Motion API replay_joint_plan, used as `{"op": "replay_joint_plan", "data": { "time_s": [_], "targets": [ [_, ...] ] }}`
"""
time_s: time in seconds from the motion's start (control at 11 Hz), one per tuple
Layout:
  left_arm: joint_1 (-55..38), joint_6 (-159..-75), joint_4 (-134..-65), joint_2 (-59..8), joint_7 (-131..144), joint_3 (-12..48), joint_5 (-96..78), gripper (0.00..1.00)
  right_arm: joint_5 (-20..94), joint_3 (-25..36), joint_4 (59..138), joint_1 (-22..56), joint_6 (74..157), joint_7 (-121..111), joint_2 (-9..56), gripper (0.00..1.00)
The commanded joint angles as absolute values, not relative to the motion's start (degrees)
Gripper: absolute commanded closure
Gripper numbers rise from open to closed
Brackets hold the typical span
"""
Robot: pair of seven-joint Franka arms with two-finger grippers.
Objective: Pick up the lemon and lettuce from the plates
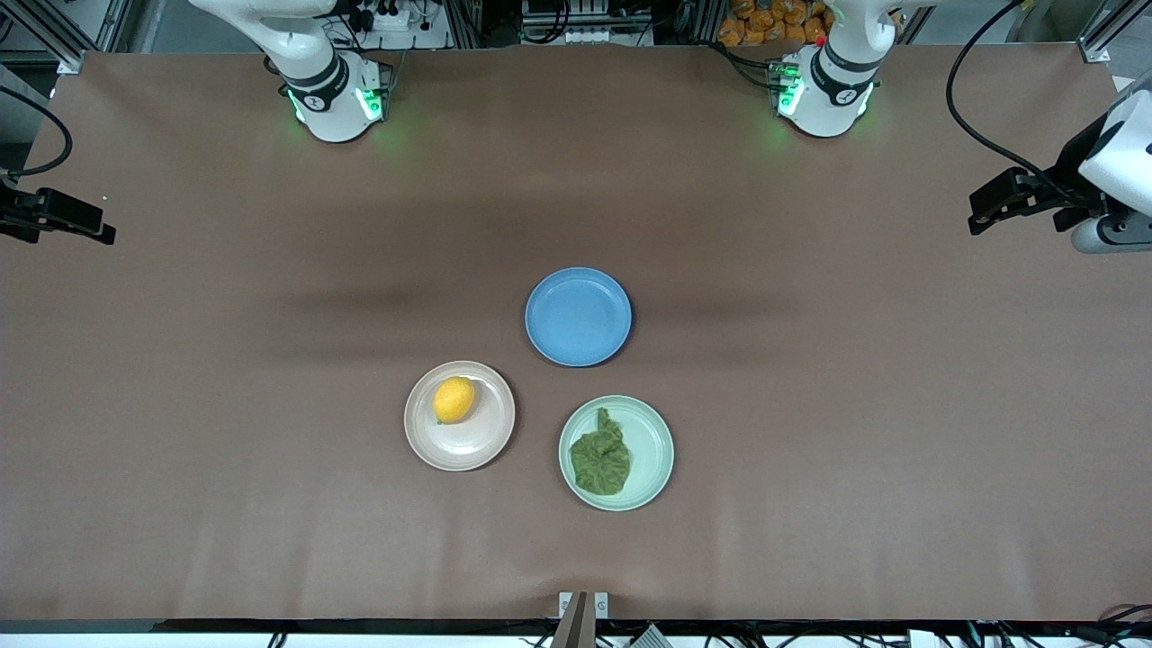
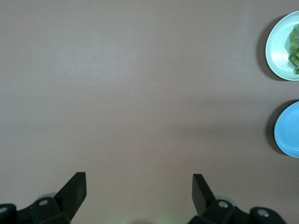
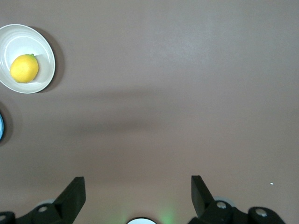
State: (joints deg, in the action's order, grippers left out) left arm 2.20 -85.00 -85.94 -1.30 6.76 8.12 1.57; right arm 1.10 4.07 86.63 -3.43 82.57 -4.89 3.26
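Observation:
The lemon (image 1: 454, 400) lies on the beige-pink plate (image 1: 468, 445). The lettuce (image 1: 601, 462) lies on the mint green plate (image 1: 650, 441), beside it toward the left arm's end. My left gripper (image 1: 976, 211) is open and empty, up over bare table at the left arm's end. Its wrist view (image 2: 138, 179) shows the mint plate (image 2: 279, 46) and the lettuce (image 2: 295, 49) at the frame's edge. My right gripper (image 1: 106, 229) is open and empty over bare table at the right arm's end. Its wrist view (image 3: 138, 182) shows the lemon (image 3: 24, 68) on its plate (image 3: 18, 39).
An empty blue plate (image 1: 578, 316) lies farther from the front camera than the two other plates, close to both; it also shows in the left wrist view (image 2: 287, 128). Brown table cover lies all around the three plates.

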Motion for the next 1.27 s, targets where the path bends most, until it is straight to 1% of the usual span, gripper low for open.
{"op": "replay_joint_plan", "data": {
  "time_s": [0.0,0.45,0.55,0.73,1.18],
  "targets": [
    [2.5,-85.1,-85.3,-1.4,5.7,8.1,0.2,0.00,0.7,3.9,86.1,-3.7,82.2,-5.3,3.3,0.00],
    [1.7,-86.2,-85.3,-2.5,5.8,8.5,0.1,0.00,0.8,3.9,86.1,-3.8,81.7,-4.9,3.3,0.00],
    [1.4,-88.8,-84.6,-3.4,5.4,9.1,0.0,0.00,0.8,3.9,86.1,-3.8,81.7,-4.8,3.3,0.00],
    [-1.1,-92.2,-82.0,-7.5,6.1,10.9,0.0,0.00,0.8,3.9,86.1,-3.8,81.7,-4.8,3.3,0.00],
    [-8.7,-106.3,-81.8,-15.7,6.6,11.1,0.0,0.00,1.3,3.9,86.2,-3.6,81.9,-4.5,3.3,0.00]
  ]
}}
